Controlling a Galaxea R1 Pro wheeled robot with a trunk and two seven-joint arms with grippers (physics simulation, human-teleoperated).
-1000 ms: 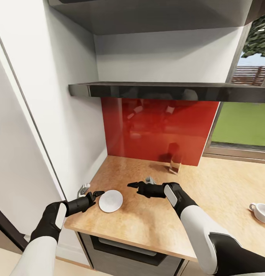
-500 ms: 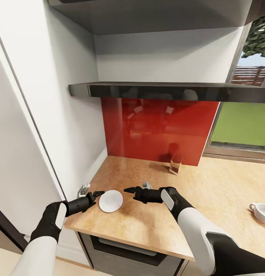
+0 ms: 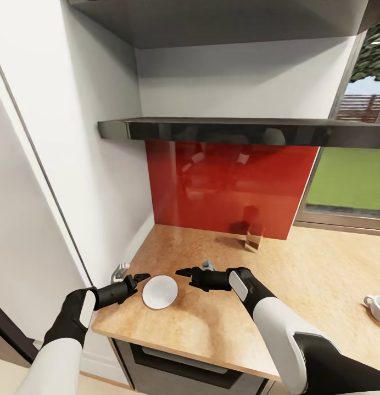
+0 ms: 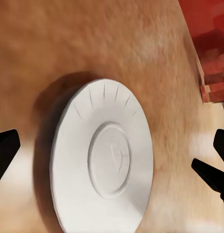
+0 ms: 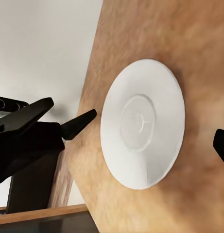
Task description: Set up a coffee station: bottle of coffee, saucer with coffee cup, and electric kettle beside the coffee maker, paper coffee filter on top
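The white saucer [image 3: 160, 292] lies flat on the kitchen countertop [image 3: 300, 274] near its front left corner. My left gripper [image 3: 141, 278] is open just left of the saucer, with its fingers [image 4: 5, 150] spread wide either side of the saucer [image 4: 104, 160]. My right gripper [image 3: 184, 271] hovers open just right of the saucer, pointing at it. In the right wrist view the saucer [image 5: 143, 124] lies ahead with the left gripper [image 5: 73, 109] beyond it. The coffee cup [image 3: 379, 307] stands far right on the counter. The kitchen shelf [image 3: 239, 130] hangs above.
A small brownish object [image 3: 253, 239] stands by the red backsplash [image 3: 228, 186]. A white wall [image 3: 91, 164] closes the counter's left side. A window onto grass [image 3: 349, 181] is at the right.
My right gripper has moved left and nearer, closing in on the saucer. The view has shifted slightly. The left gripper and saucer have stayed put.
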